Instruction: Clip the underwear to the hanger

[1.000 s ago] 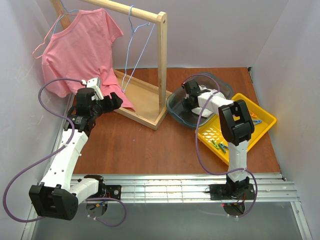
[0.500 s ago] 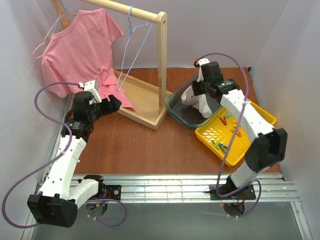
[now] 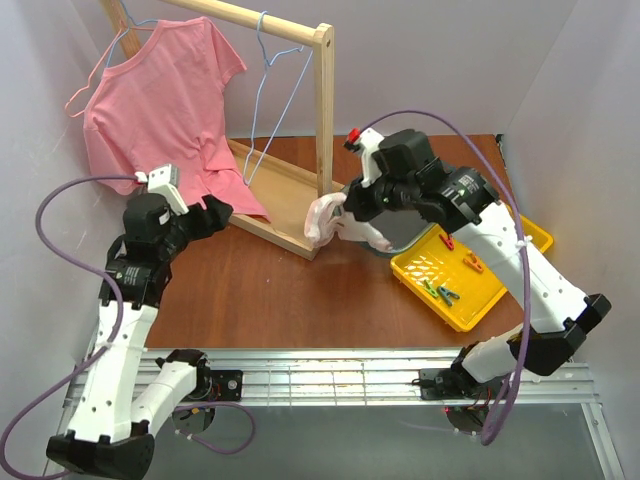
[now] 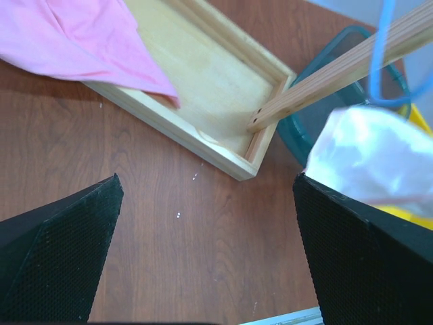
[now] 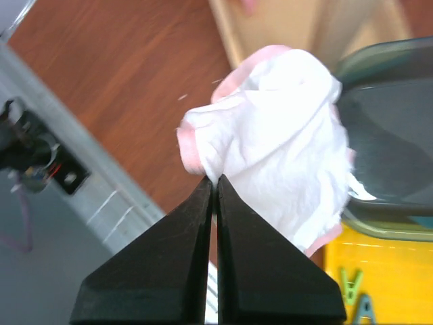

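My right gripper (image 3: 350,222) is shut on the white underwear with pink trim (image 3: 328,220) and holds it in the air beside the stand's upright post. The right wrist view shows the bunched underwear (image 5: 277,145) pinched at my right gripper (image 5: 216,179). The light-blue wire hanger (image 3: 268,95) hangs from the wooden rail, right of the pink T-shirt (image 3: 160,95). My left gripper (image 3: 218,214) is open and empty above the table near the stand's base; in its wrist view (image 4: 206,203) the underwear (image 4: 369,152) shows at the right.
The wooden rail stand (image 3: 322,130) has a tray-like base (image 3: 290,205). A dark plastic tub (image 3: 405,240) sits behind the underwear. A yellow tray (image 3: 500,275) with several coloured clothes pegs (image 3: 440,292) lies at the right. White walls close in on both sides.
My right gripper lifted the underwear out of the tub and carried it left toward the stand's post. My left arm drew back and up a little, its gripper staying open.
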{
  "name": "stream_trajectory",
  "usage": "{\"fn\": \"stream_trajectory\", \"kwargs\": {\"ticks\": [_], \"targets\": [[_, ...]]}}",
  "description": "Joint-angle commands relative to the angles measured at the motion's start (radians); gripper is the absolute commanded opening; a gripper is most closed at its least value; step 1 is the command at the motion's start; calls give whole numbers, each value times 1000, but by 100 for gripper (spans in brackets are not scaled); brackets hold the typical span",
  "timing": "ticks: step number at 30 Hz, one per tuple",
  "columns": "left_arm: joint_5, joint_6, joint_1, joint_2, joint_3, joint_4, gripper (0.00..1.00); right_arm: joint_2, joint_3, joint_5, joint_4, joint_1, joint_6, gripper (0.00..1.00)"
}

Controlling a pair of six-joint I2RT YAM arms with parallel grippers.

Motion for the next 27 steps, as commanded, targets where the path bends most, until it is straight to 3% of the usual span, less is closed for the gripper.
{"fn": "stream_trajectory", "kwargs": {"ticks": [1,8,14,19,27], "targets": [[-37,11,0,-65,82,-155,92,-62,21,-35,-56,154,81,1],[-57,-11,0,-166,119,-318,92,-134,22,-16,-44,302,269,1],[0,-70,0,-232,69,-338,89,-345,-542,-18,226,305,337,1],[68,-103,0,-264,12,-346,85,-386,-931,31,454,272,334,1],[164,-152,0,-286,-242,-295,80,-344,-1007,186,501,99,302,1]]}}
